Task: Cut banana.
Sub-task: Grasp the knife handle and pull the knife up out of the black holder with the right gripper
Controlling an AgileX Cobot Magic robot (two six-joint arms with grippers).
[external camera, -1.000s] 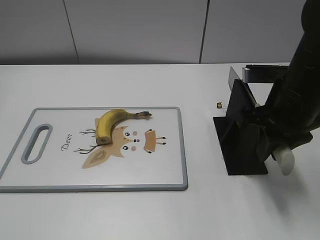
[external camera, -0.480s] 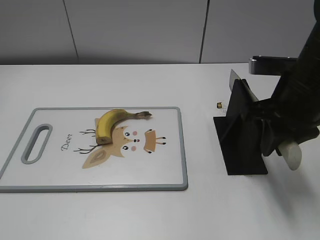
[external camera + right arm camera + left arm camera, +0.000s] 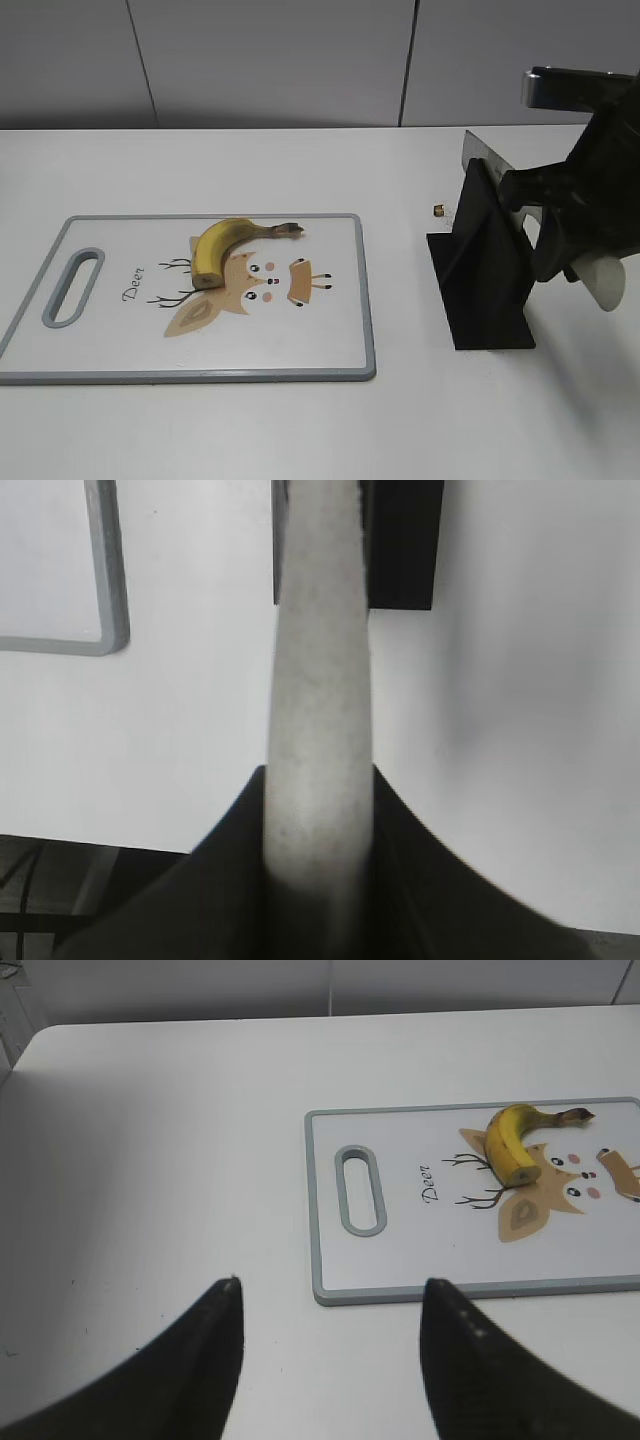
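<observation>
Right gripper [image 3: 318, 820]: clamped on knife handle [image 3: 318, 680].
Your left gripper [image 3: 330, 1300]: jaws wide, empty; its view shows banana [image 3: 520, 1138] on board [image 3: 400, 1250].

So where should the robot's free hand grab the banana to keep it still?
Probably the fat yellow middle of the banana, coming straight down from above. It lies flat on the cutting board, curved like an arch, so the jaws can close across its width there. The thin dark stem looks too skinny to hold well. The left gripper is open and free.
</observation>
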